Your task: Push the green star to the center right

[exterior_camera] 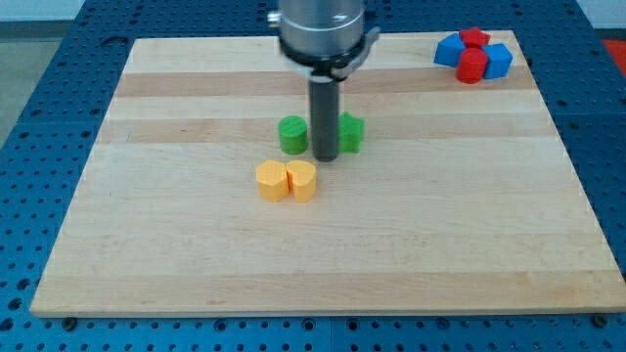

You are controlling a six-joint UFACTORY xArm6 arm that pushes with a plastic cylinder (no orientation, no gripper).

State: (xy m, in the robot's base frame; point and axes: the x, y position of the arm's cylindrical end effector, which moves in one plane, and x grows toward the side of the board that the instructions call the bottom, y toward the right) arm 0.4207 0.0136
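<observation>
Landmark: the rod. The wooden tabletop (pixel 411 244) is a pale plank board on a blue perforated base (pixel 29 117). Little more of the room shows.

The rod comes down from a grey metal housing (pixel 323 34) at the view's top. Its tip (pixel 326 157) sits on the board between two green blocks. There is no hand on this arm, so nothing to be spread or pinched, just the bare rod.

The green star (pixel 351 133) is just to the view's right of the rod, partly hidden by it, apparently touching or nearly so. Its shape is hard to read. The green cylinder (pixel 292 135) is just beside the rod on the view's left. Two yellow blocks (pixel 287 181), touching each other, lie just below the tip toward the view's bottom. A cluster of red and blue blocks (pixel 473 55) is well apart, toward the view's top right.

Risks, judged: the star still needs to travel right. An off-centre push could make it spin and slip off the rod. A rightward line angled toward the view's top would head for the red and blue cluster. Backing up to re-aim could knock the green cylinder or the yellow blocks.
</observation>
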